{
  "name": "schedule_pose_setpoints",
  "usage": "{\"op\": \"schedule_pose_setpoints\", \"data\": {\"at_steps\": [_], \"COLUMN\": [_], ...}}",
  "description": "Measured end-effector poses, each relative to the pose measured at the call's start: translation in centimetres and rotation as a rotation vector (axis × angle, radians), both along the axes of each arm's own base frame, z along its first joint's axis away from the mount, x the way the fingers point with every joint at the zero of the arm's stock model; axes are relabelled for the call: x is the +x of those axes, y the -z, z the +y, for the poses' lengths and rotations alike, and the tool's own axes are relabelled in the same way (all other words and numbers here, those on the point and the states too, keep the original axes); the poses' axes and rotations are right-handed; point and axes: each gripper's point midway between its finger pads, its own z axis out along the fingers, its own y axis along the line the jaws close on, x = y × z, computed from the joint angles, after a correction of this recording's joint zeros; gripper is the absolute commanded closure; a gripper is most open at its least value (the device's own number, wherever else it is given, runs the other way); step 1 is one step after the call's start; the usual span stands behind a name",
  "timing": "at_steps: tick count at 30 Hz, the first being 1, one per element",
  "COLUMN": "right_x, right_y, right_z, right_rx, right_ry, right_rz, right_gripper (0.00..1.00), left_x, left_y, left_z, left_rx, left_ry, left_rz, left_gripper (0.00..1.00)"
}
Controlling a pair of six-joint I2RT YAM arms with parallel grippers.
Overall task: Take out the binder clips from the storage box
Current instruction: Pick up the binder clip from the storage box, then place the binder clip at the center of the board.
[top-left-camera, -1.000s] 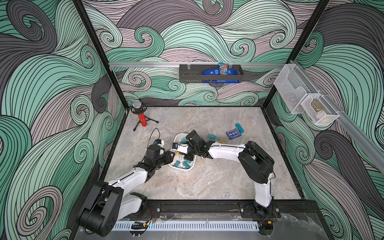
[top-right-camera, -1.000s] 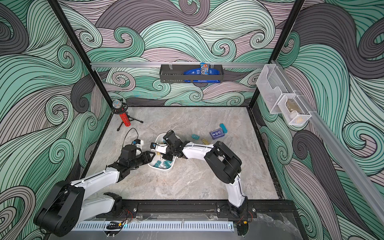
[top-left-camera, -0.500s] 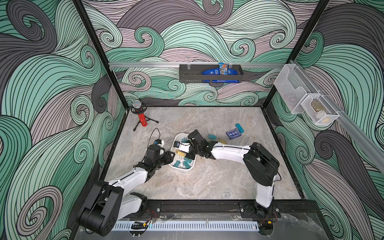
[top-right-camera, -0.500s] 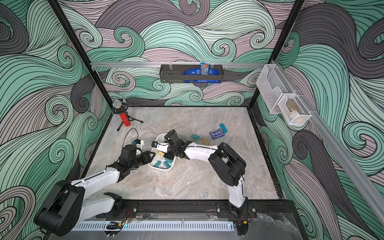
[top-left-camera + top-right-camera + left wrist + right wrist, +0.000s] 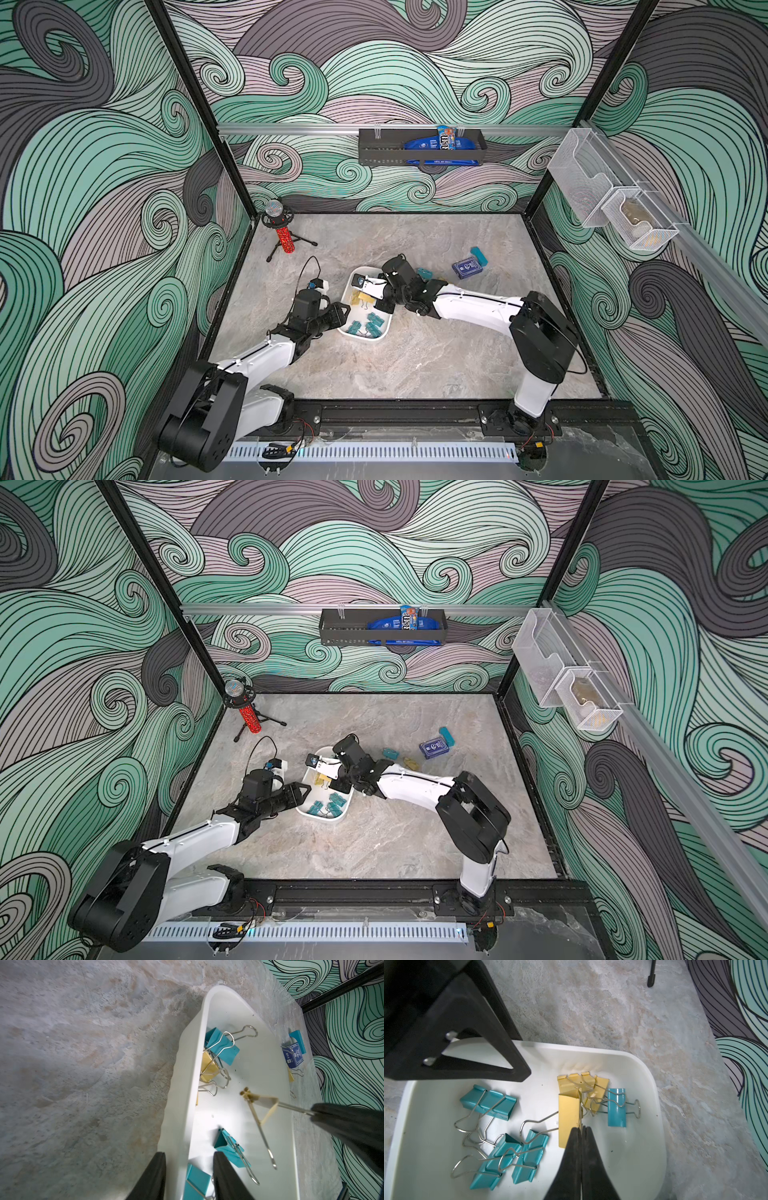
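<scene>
We have the right claw (image 5: 580,1127) pinched tight on a yellow clip (image 5: 569,1120), by its wire handle, lifted over the storage box (image 5: 643,1076). The left claw (image 5: 189,1154) straddles the box wall, and we cannot tell whether it grips. Several binder clips (image 5: 488,1103) remain inside. A teal clip (image 5: 390,753) already lies on the worktop (image 5: 374,854). The card box (image 5: 468,266) has print too small to read.

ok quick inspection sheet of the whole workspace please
surface: marbled tabletop, no spills seen
job's things: white storage box holds teal and yellow binder clips; outside it lie a loose teal clip and a loose yellow clip
clutter: blue card box, teal block, mini tripod
grippers: left gripper open, astride the box wall; right gripper shut on the held yellow clip's wire handle
cables: black cable loops behind the left gripper
surroundings: wave-pattern walls, black rack, mesh baskets
</scene>
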Motion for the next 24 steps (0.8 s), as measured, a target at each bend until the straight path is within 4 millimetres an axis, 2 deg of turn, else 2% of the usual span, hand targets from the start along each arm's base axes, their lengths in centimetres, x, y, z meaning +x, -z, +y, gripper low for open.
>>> {"op": "schedule_pose_setpoints", "data": {"at_steps": [3, 8, 11, 15, 19, 24], "right_x": [0.9, 3.7, 5.6, 6.8, 6.5, 4.7], "right_y": [-1.9, -4.6, -5.1, -4.5, -3.6, -3.0], "right_z": [-1.1, -4.4, -7.1, -10.9, -14.5, -17.5], "right_rx": [0.021, 0.044, 0.038, 0.008, -0.033, -0.064], "right_ry": [0.041, 0.157, 0.242, 0.349, 0.441, 0.504], "right_rz": [-0.036, -0.095, -0.115, -0.12, -0.122, -0.12], "right_gripper": [1.0, 1.0, 1.0, 1.0, 1.0, 1.0], "left_x": [0.0, -0.1, -0.1, -0.1, -0.1, -0.2], "left_y": [0.0, 0.0, 0.0, 0.0, -0.1, -0.1], "left_z": [0.0, -0.1, -0.2, -0.2, -0.2, -0.3], "left_rx": [-0.001, -0.005, -0.006, -0.008, -0.009, -0.012], "left_ry": [0.001, 0.006, 0.008, 0.009, 0.012, 0.015], "left_rz": [0.0, 0.001, 0.002, 0.002, 0.002, 0.003], "left_gripper": [0.59, 0.59, 0.59, 0.59, 0.59, 0.59]}}
